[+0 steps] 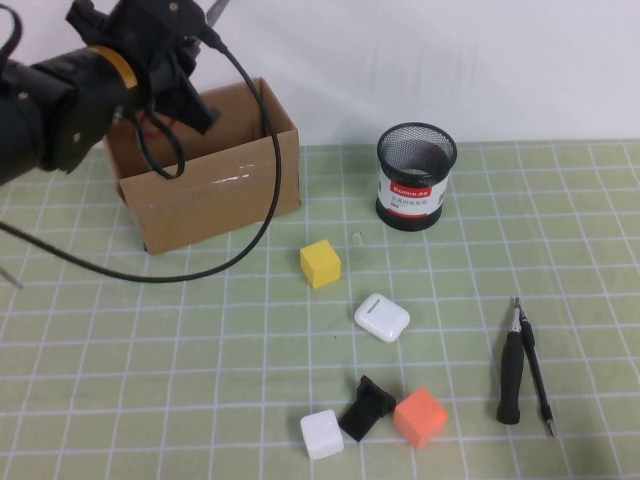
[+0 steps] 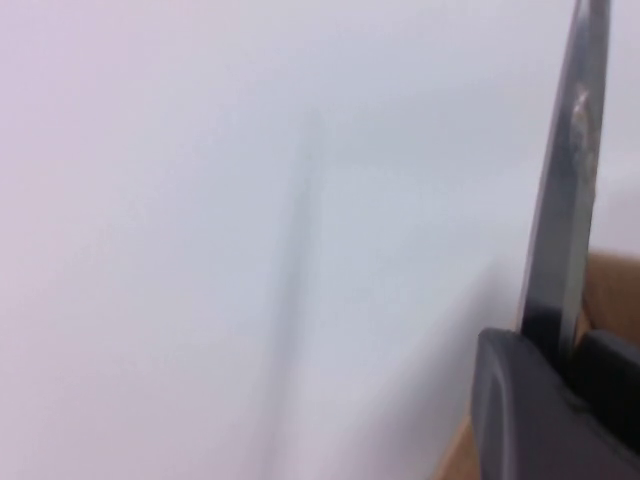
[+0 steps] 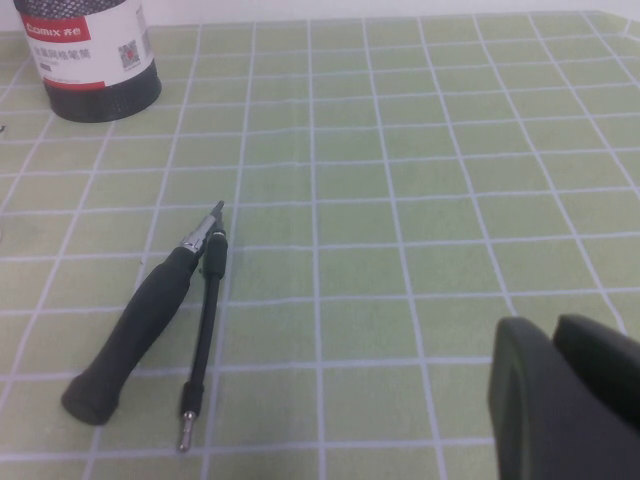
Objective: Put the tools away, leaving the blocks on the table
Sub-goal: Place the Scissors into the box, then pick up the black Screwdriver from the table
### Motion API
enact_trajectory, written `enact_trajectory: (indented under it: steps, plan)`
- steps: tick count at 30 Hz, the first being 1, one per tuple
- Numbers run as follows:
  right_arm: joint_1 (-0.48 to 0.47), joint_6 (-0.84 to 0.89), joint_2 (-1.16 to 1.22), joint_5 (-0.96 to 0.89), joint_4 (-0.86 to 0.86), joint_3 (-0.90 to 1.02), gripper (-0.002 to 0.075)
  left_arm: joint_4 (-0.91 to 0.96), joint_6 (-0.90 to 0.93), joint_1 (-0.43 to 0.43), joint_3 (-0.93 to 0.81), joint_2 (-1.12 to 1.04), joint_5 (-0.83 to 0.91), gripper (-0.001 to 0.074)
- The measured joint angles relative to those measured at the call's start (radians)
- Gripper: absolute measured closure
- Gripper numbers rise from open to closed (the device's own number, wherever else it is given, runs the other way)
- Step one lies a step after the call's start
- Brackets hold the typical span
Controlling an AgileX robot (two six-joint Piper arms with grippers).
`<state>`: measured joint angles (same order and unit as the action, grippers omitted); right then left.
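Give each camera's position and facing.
High: raised on robot's side, angled down at table; left arm over cardboard box.
Left wrist: above box, faces white wall; left tool shut on scissors.
Right wrist: low over table, faces screwdriver; right tool shut in foreground.
Shared: high and right wrist both show screwdriver, mesh cup.

Scissors [image 2: 562, 200] handles hidden by left claw [image 1: 190, 85], blade tip cut off
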<state>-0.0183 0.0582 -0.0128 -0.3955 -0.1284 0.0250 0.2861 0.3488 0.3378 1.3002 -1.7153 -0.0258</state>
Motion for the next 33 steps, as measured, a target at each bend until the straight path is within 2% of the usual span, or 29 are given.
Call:
enact_trajectory:
  steps: [6, 13, 18, 21, 25, 28, 33]
  plan:
    - [0.0, 0.0, 0.0, 0.0, 0.0, 0.0, 0.0733, 0.022, 0.009, -0.001, 0.043, -0.067, 0.064, 0.0662]
    - [0.0, 0.0, 0.0, 0.0, 0.0, 0.0, 0.0733, 0.045, 0.009, -0.001, 0.048, -0.069, 0.084, 0.0566]
    - [0.0, 0.0, 0.0, 0.0, 0.0, 0.0, 0.0733, 0.045, -0.024, -0.001, 0.048, -0.017, 0.106, 0.0547]
    - [0.0, 0.0, 0.0, 0.0, 0.0, 0.0, 0.0733, 0.045, -0.123, -0.001, 0.048, 0.054, 0.17, 0.0579]
    - [0.0, 0.0, 0.0, 0.0, 0.0, 0.0, 0.0733, 0.023, -0.203, -0.001, 0.048, 0.174, 0.323, 0.0696]
    - [0.0, 0.0, 0.0, 0.0, 0.0, 0.0, 0.0733, -0.006, -0.199, -0.001, 0.027, 0.283, 0.404, 0.0724]
    - [0.0, 0.0, 0.0, 0.0, 0.0, 0.0, 0.0733, -0.078, -0.193, -0.001, -0.113, 0.488, 0.403, 0.0735]
